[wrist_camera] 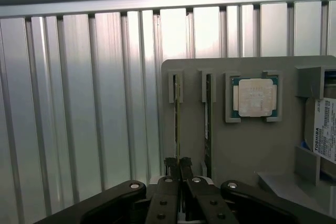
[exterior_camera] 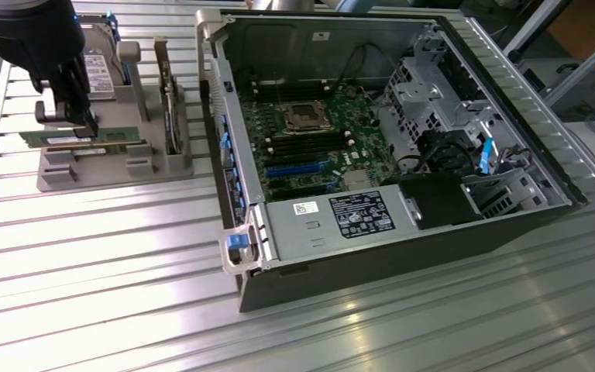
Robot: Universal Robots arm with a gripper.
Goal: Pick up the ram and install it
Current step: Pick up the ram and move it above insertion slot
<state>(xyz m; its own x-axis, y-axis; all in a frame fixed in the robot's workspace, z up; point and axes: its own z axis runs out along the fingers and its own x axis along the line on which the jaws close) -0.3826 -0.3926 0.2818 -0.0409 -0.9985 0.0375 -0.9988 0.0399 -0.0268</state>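
The gripper point(wrist_camera: 178, 164) has its two black fingers pinched together on the top edge of the ram point(exterior_camera: 89, 139). The green stick with its white label hangs in the gripper, clear above its slot in the gray holder point(wrist_camera: 236, 150). Just beside it, the next slot holds another thin dark part that I cannot identify. Beyond that, a square silver processor point(wrist_camera: 254, 97) lies flat in its own pocket, with a hard drive point(wrist_camera: 325, 129) next to it. In the exterior view, a larger card with a metal bracket point(exterior_camera: 173, 108) stands upright at the holder's edge nearest the open computer case point(exterior_camera: 504, 178). The case lies on the ribbed aluminium table point(exterior_camera: 122, 271) with its motherboard point(exterior_camera: 318, 139) exposed.
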